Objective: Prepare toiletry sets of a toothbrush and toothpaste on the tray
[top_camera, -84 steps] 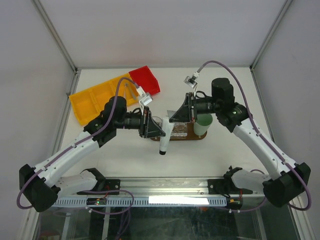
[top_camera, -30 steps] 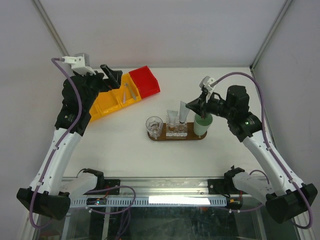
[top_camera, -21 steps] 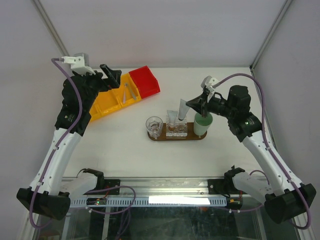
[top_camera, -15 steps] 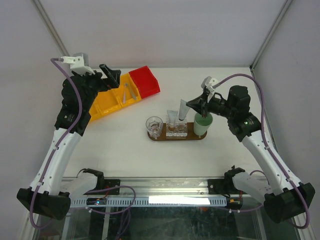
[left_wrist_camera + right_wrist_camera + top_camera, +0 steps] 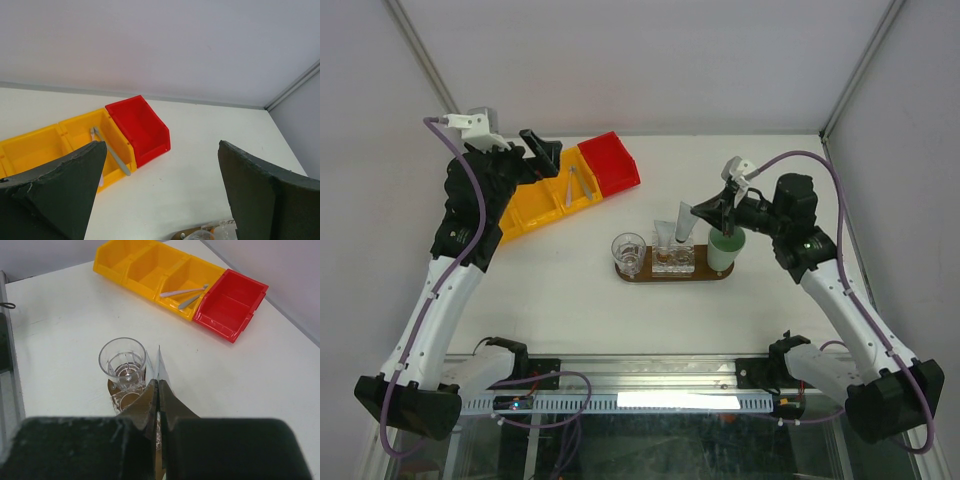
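We log: right gripper (image 5: 700, 212) clamped on pale tube (image 5: 684, 222), held over tray (image 5: 708, 275) between glass (image 5: 628, 250) and mint cup (image 5: 722, 252). Second tube (image 5: 663, 235) upright on tray. Left gripper (image 5: 542, 150) spread wide, empty, above yellow bin (image 5: 518, 208).

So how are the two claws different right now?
The left claw is wide open and holds nothing; the right claw is shut tight, pinching a flat grey toothpaste tube. The left claw hangs up by the yellow bin, while the right claw is over the wooden tray. Both claws are the same dark, pointy shape.
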Controlling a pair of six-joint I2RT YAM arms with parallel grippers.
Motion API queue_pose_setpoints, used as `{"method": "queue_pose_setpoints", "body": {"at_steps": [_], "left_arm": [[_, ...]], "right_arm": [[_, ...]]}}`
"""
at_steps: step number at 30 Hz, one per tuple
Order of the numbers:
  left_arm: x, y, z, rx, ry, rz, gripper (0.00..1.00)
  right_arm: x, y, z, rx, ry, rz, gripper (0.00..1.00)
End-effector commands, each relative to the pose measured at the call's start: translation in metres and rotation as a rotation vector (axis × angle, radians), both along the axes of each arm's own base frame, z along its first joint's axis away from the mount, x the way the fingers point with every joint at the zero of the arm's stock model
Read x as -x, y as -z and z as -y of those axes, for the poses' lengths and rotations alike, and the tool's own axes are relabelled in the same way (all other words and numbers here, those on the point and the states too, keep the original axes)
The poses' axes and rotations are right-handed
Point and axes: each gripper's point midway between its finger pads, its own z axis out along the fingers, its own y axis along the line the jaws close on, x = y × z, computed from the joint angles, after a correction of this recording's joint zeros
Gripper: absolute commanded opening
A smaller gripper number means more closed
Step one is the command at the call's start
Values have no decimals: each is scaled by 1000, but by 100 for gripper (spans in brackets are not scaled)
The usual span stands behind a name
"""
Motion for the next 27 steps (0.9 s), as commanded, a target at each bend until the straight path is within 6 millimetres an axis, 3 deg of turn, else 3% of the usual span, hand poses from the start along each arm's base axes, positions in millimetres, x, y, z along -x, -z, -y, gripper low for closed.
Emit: {"method": "queue_pose_setpoints", "body": {"at_steps": [1, 27], "left_arm": [[4, -20, -6, 4, -12, 70, 99], [6, -22, -7, 9, -9, 79, 99]], "right_arm": [[-5, -19, -2, -26, -32, 105, 0], [-14, 6, -4, 1, -120, 76, 0]]}}
